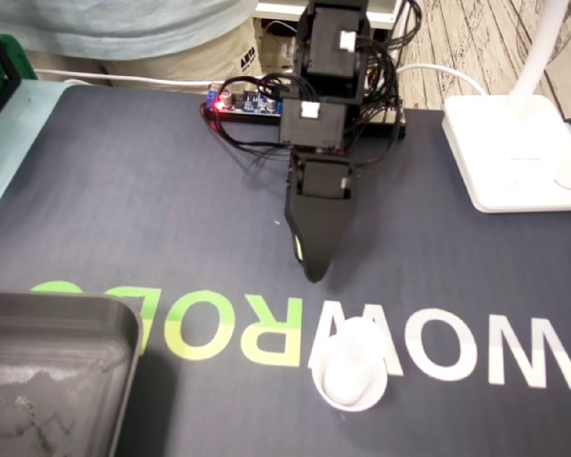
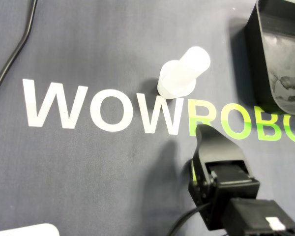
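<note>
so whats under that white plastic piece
The dark mat, by the white W next to the green R. The patch directly beneath the white piece is hidden.

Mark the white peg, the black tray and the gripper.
white peg (image 2: 186, 73): overhead view, on its shaft.
black tray (image 1: 57, 307): fixed view, on its rim.
gripper (image 1: 313, 269): fixed view, at its tip.

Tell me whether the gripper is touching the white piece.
No, in the fixed view the mat shows between the gripper and the white piece.
</note>
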You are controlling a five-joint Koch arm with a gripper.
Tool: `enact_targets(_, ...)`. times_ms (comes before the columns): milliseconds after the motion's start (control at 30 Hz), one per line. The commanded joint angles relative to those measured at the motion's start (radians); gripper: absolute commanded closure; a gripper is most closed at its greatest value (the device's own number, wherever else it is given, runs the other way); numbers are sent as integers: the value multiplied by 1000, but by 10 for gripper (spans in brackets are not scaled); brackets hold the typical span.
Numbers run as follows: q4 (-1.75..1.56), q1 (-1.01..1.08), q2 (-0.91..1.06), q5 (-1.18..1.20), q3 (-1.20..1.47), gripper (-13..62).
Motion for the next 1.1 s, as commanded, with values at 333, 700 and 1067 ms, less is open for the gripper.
enact_targets(333, -172, 2, 78, 6, 118, 156)
enact_targets(700, -268, 3, 77, 38, 179, 158)
enact_targets(1067, -267, 0, 77, 37, 179, 156)
